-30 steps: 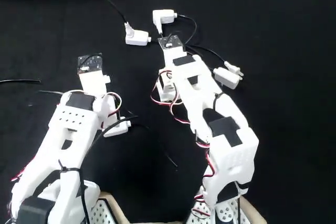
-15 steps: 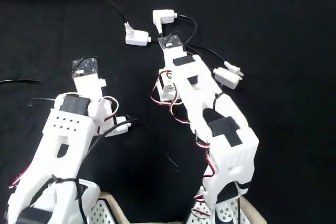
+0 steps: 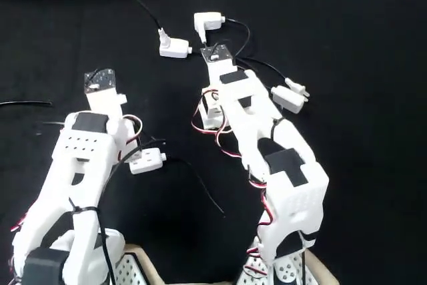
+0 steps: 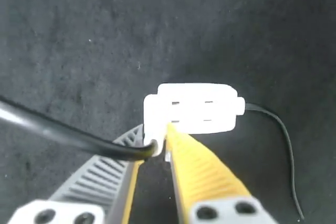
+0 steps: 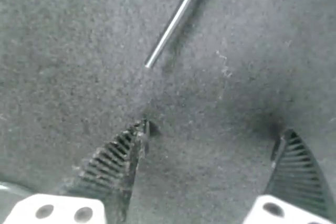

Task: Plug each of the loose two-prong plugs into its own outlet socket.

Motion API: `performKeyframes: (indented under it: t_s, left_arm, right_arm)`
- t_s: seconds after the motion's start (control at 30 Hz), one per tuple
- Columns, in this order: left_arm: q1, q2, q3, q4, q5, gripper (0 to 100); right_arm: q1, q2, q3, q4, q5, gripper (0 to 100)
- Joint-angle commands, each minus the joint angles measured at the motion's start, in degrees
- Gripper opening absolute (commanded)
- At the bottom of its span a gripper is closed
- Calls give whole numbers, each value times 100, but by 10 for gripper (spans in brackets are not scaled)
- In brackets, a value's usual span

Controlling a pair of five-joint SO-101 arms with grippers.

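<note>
- White rectangular plastic outlet socket (image 3: 147, 160) lies flat on the black cloth-covered worktop (image 3: 360, 45), just beside the left arm (image 3: 77, 165). Its slotted face points up, and a thin black lead (image 4: 286, 145) leaves one end.
- In the left wrist view, the outlet socket (image 4: 194, 107) sits directly ahead of the left end effector (image 4: 153, 142).
- Left end effector: the yellow finger (image 4: 197, 166) and the grey ribbed finger (image 4: 110, 153) are drawn almost together. They clamp a small white two-prong plug (image 4: 152, 147), which carries a thick black cable (image 4: 63, 132).
- The small white two-prong plug touches one corner of the outlet socket. Whether its prongs sit in the slots cannot be told.
- Right arm (image 3: 267, 138) stretches over the middle of the worktop toward the far side.
- Right end effector (image 5: 214, 132): the dark ribbed fingers (image 5: 115, 161) are spread wide and hold nothing. They sit close above bare cloth, with a loose cable end (image 5: 173, 24) lying near.
- Three further plugs lie on the worktop:
  - a white angled plug (image 3: 175, 47) near the right arm's tip;
  - a white plug in another outlet socket, also near the right arm's tip;
  - a white plug with two bare prongs (image 3: 288, 96), just beside the right arm.
</note>
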Motion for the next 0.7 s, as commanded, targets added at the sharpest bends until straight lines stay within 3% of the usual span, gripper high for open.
performKeyframes:
  t_s: [0.0,0.37,0.67]
  left_arm:
    - [-22,18,-259,-26,-18,31]
    - [611,18,-259,-18,290,31]
    - [391,18,-154,-53,360,31]
  right_arm:
    - [44,-31,-189,18,-35,374]
    - [44,-31,-189,18,-35,374]
    - [44,-31,-189,18,-35,374]
